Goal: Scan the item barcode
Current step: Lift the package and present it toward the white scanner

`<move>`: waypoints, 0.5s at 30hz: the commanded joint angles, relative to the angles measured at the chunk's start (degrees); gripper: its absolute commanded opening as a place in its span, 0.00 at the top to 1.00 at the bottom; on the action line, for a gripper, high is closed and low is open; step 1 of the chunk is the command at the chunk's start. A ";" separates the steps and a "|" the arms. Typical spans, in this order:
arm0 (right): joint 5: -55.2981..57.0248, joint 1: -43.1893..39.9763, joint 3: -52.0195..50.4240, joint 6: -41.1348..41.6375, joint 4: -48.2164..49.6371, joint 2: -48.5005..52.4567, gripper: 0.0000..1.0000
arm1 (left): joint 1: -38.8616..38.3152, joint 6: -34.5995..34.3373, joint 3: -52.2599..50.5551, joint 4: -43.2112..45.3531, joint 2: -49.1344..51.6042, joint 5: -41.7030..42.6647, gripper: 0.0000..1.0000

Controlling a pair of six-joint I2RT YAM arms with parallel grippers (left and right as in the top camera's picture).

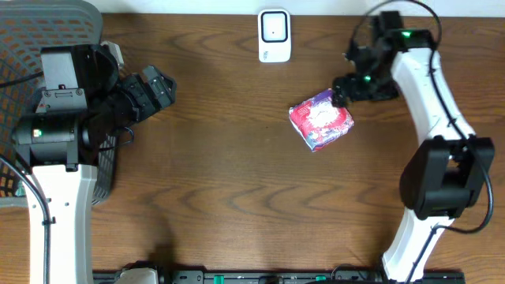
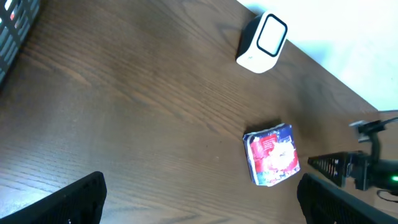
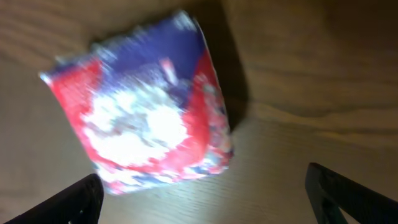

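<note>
Right tool (image 1: 342, 87) stands wide open with nothing between its fingers, hanging just beside the far right corner of the packet; the left tool (image 1: 155, 89) is also spread wide and empty, near the basket. Brown wooden table (image 1: 237, 197) carries everything. A grey mesh basket (image 1: 47, 20) sits at its left edge. The red, blue and white packet (image 1: 321, 118) lies flat on the table, right of centre. The white scanner (image 1: 274, 35) stands at the far edge, well apart from the packet.

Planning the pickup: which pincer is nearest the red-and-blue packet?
The right pincer, just beside the packet; the left pincer is far off near the grey basket.
</note>
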 commanded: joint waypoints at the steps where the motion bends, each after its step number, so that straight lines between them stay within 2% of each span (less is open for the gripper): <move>1: -12.48 -3.93 -1.79 -12.07 -0.02 3.08 0.05 | 0.24 0.55 0.52 -0.13 0.02 -0.33 0.02; 2: -14.45 -4.76 -2.14 -12.52 0.22 4.11 0.10 | 0.24 0.55 0.52 -0.13 0.02 -0.33 0.02; 8: -25.38 -5.44 -4.31 -17.81 -0.09 9.84 0.09 | 0.26 0.55 0.52 -0.13 0.02 -0.35 0.02; 9: -26.25 -5.14 -4.44 -17.86 -0.11 10.80 0.15 | 0.24 0.55 0.52 -0.13 0.02 -0.33 0.02; 11: -27.30 -4.37 -4.55 -17.81 -0.15 12.57 0.33 | 0.24 0.55 0.52 -0.13 0.02 -0.33 0.02; 12: -27.41 -3.78 -4.55 -17.29 -0.13 13.60 0.51 | 0.24 0.52 0.52 -0.13 0.02 -0.33 0.02; 13: -27.39 -3.50 -4.55 -16.72 -0.11 13.99 0.55 | 0.24 0.55 0.52 -0.13 0.02 -0.35 0.02; 15: -27.41 -2.62 -4.55 -15.02 -0.13 14.69 0.77 | 0.24 0.55 0.52 -0.13 0.02 -0.33 0.02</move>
